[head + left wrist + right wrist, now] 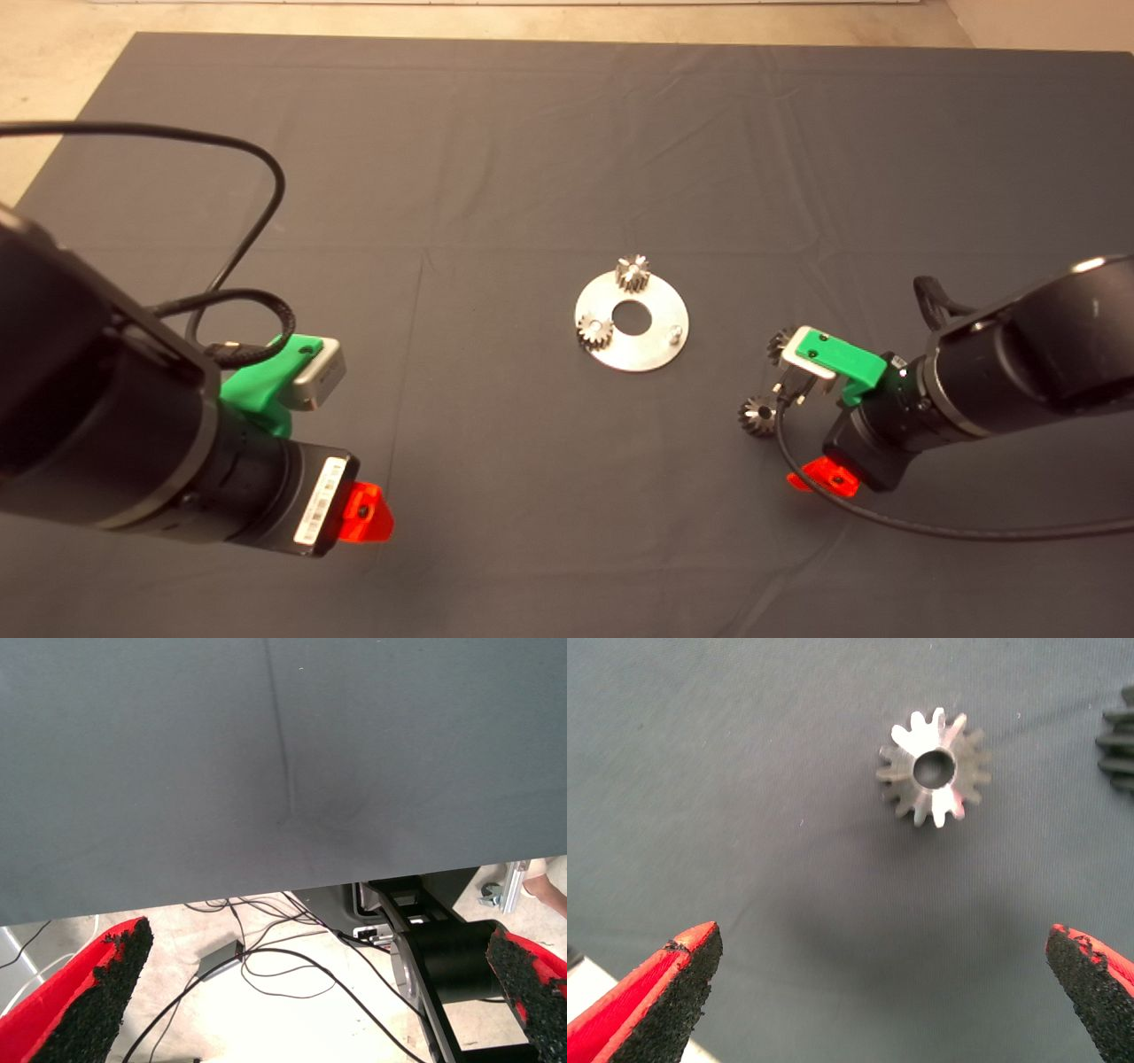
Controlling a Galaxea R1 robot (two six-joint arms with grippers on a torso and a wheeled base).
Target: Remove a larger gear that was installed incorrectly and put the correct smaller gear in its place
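Observation:
A round silver plate with a centre hole lies mid-mat. It carries the two small silver gears and one bare peg. My right gripper hangs open just right of the plate. The smaller gear, with its round centre hole and bright teeth, lies flat on the mat. In the right wrist view it lies ahead of the open fingers, untouched. The larger gear lies on the mat beside it, mostly hidden under the wrist camera. Only its dark teeth show in the right wrist view. My left gripper is open and empty at the lower left.
The two small silver gears stand on the plate's far and left sides. The left wrist view shows the mat's edge, with cables and a stand on the floor beyond. A black cable trails from the right arm.

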